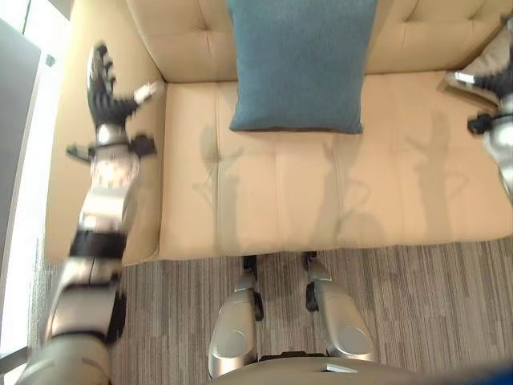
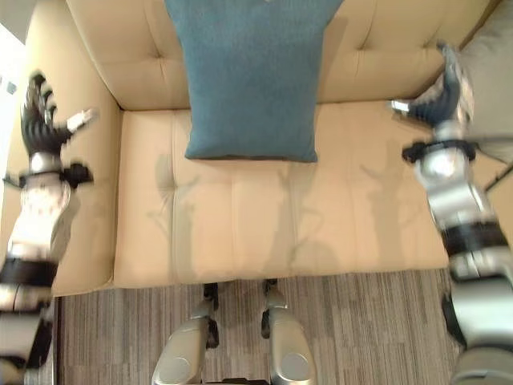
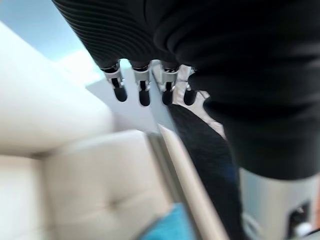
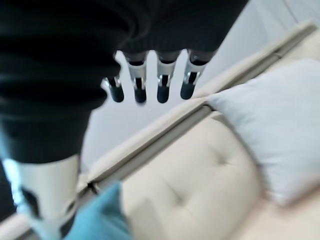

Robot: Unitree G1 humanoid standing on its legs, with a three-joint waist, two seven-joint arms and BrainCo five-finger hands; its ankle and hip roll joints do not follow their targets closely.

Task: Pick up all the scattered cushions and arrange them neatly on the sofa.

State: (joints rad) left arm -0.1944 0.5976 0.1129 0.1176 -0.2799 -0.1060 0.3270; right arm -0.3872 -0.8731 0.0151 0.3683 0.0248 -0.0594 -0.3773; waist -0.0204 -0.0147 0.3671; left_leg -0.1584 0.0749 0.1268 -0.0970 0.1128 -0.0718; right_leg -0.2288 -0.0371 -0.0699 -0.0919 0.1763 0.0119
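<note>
A blue cushion (image 1: 300,60) leans upright against the backrest of the beige sofa (image 1: 321,200), towards its left end. A grey cushion (image 2: 489,72) rests near the sofa's middle, also seen as a pale cushion (image 4: 272,135) in the right wrist view. My left hand (image 1: 104,84) hovers over the left armrest, fingers straight and empty. My right hand (image 2: 445,88) is raised over the middle part of the seat, beside the grey cushion, fingers straight and holding nothing.
The sofa's left armrest (image 1: 68,160) runs under my left arm. Striped grey carpet (image 1: 417,305) lies in front of the sofa. A bright window strip (image 1: 16,160) borders the far left.
</note>
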